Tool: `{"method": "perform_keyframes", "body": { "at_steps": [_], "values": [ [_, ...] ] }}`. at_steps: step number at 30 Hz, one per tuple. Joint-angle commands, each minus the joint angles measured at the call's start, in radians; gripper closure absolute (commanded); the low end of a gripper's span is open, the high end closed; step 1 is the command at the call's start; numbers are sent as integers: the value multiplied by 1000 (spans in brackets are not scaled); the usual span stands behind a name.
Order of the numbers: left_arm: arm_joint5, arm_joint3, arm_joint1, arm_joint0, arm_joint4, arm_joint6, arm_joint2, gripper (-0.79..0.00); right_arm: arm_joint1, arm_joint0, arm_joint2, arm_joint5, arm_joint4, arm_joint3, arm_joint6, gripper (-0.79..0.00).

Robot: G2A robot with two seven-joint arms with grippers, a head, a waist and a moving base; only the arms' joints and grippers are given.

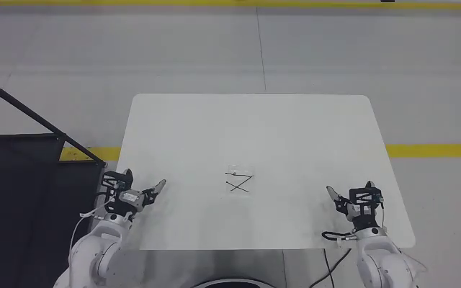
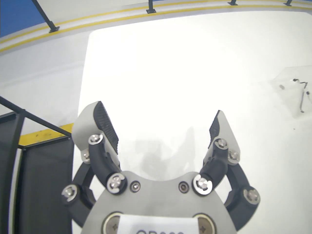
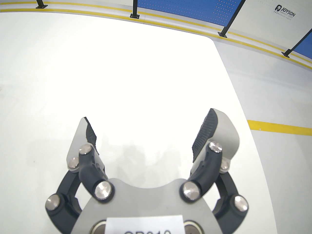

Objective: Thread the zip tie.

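Left pincer (image 2: 158, 113): I see jaws spread wide, holding nothing, above white table (image 1: 288, 129) | right pincer (image 3: 148, 118): likewise wide open, gripping nothing | zip tie (image 1: 239, 181): black crossed strands lying on clear sheet (image 2: 290, 93), between both pincers, slightly beyond them, well apart from each

Zip ties (image 1: 239, 183) lie crossed on a clear sheet (image 1: 247, 170), near the middle of the table (image 1: 288, 129), a touch toward the near edge. Left gripper (image 2: 158, 115) is at the near left corner, right gripper (image 3: 149, 120) at the near right. The ties sit between them, well apart from both.
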Motion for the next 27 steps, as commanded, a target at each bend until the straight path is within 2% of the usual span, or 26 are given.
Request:
{"method": "perform_keyframes", "body": {
  "at_steps": [1,4,8,17,20,24,27],
  "values": [
    [-57,-3,2,-20,-80,-62,-10,-785,0,0,0,0,0,0,0,-785],
    [-132,-8,5,-44,-187,-149,-25,-785,0,0,0,0,0,0,0,-785],
    [-187,-21,9,-75,-291,-255,-30,-785,0,0,0,0,0,0,0,-785],
    [-231,-22,12,-166,-446,-453,41,-785,0,0,0,0,0,0,0,-785],
    [-230,-12,14,-206,-526,-543,56,-785,0,0,0,0,0,0,0,-785],
    [-150,-2,15,-262,-566,-653,91,-785,0,0,0,0,0,0,0,-785],
    [-139,9,16,-299,-626,-728,120,-785,0,0,0,0,0,0,0,-785]
  ]
}}
